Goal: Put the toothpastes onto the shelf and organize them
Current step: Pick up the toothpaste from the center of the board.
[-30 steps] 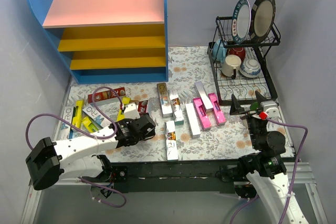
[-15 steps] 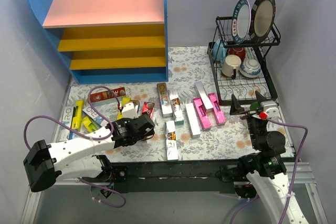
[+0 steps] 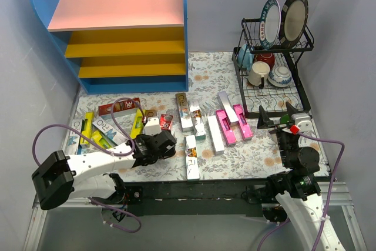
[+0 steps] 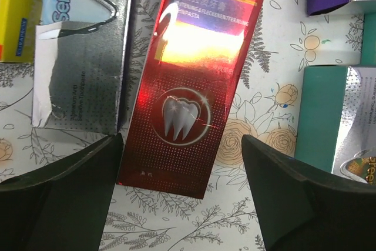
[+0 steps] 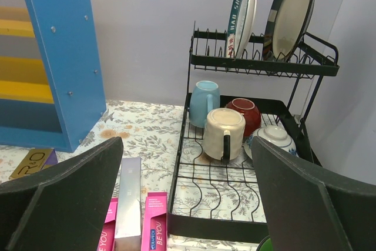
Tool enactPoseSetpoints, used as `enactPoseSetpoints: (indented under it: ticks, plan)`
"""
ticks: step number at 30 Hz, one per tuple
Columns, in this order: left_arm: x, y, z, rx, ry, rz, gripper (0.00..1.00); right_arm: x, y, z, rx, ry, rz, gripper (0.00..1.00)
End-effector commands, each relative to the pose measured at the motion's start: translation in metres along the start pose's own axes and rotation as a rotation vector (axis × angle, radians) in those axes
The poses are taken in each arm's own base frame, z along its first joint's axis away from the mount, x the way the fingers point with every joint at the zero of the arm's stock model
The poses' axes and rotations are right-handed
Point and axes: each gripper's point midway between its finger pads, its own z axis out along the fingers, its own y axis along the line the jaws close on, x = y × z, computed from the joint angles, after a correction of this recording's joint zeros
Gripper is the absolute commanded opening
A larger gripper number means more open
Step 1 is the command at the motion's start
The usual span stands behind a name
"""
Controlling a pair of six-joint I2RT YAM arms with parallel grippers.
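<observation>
Your left gripper (image 4: 179, 142) straddles a dark red box (image 4: 197, 86), jaws apart.
Its far end is cropped; your right gripper (image 5: 187, 145) gapes too.

Soft, even indoor light filled every view, with faint shadow under the shelf (image 3: 117, 10) boards. A bright glare patch washed out the print on the glossy dark red box (image 4: 194, 116). Both wrist views showed the fingers (image 4: 53, 204) as dark, slightly blurred shapes.

The left hand (image 4: 181, 145), spread wide, straddles a dark red toothpaste box (image 4: 202, 80) (tooth emblem showing).
</observation>
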Motion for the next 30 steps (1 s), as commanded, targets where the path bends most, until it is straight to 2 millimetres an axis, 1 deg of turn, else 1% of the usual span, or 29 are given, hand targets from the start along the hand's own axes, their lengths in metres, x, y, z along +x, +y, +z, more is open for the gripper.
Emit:
enactPoseSetpoints:
  ticks: [1, 2, 6, 9, 12, 13, 17, 20, 22, 24, 26, 27, 28, 30]
  plan:
    - [-0.003, -0.016, 0.006, 0.043, -0.014, 0.049, 0.80, -0.017, -0.003, 0.002, 0.013, -0.056, 0.009, 0.99]
    - [-0.002, -0.017, 0.007, 0.042, -0.010, 0.053, 0.78, -0.016, -0.002, 0.002, 0.011, -0.053, 0.009, 0.99]
    - [-0.003, -0.026, 0.008, 0.055, 0.004, 0.062, 0.75, -0.017, -0.003, 0.001, 0.013, -0.058, 0.009, 0.98]
    - [-0.005, -0.031, 0.007, 0.066, 0.004, 0.055, 0.74, -0.017, -0.003, 0.002, 0.015, -0.057, 0.009, 0.99]
    - [-0.003, -0.027, 0.012, 0.035, 0.001, 0.042, 0.74, -0.017, -0.003, 0.002, 0.015, -0.056, 0.010, 0.99]
    - [-0.004, -0.025, 0.014, 0.020, -0.009, 0.033, 0.71, -0.017, -0.003, 0.002, 0.015, -0.057, 0.009, 0.99]
    - [-0.005, -0.021, 0.017, -0.012, -0.028, -0.005, 0.69, -0.016, -0.003, 0.002, 0.016, -0.056, 0.008, 0.99]
    - [-0.002, -0.019, 0.021, -0.036, -0.023, 0.008, 0.63, -0.017, -0.003, 0.002, 0.015, -0.056, 0.010, 0.99]
    - [-0.003, -0.020, 0.021, -0.035, -0.024, 0.007, 0.61, -0.017, -0.003, 0.002, 0.016, -0.057, 0.009, 0.99]
    - [-0.007, -0.023, 0.019, -0.022, -0.029, 0.007, 0.52, -0.018, -0.004, 0.001, 0.020, -0.063, 0.010, 0.99]
    - [-0.016, -0.030, 0.013, 0.004, -0.048, -0.003, 0.46, -0.018, -0.004, 0.001, 0.022, -0.064, 0.010, 0.99]
    - [-0.019, -0.030, 0.011, 0.003, -0.056, 0.002, 0.38, -0.018, -0.004, 0.001, 0.020, -0.064, 0.012, 0.98]
    - [-0.029, -0.038, 0.005, 0.021, -0.076, -0.008, 0.35, -0.018, -0.004, 0.001, 0.019, -0.063, 0.010, 0.99]
    - [-0.041, -0.039, 0.000, 0.015, -0.103, -0.002, 0.27, -0.019, -0.003, 0.001, 0.018, -0.068, 0.011, 0.98]
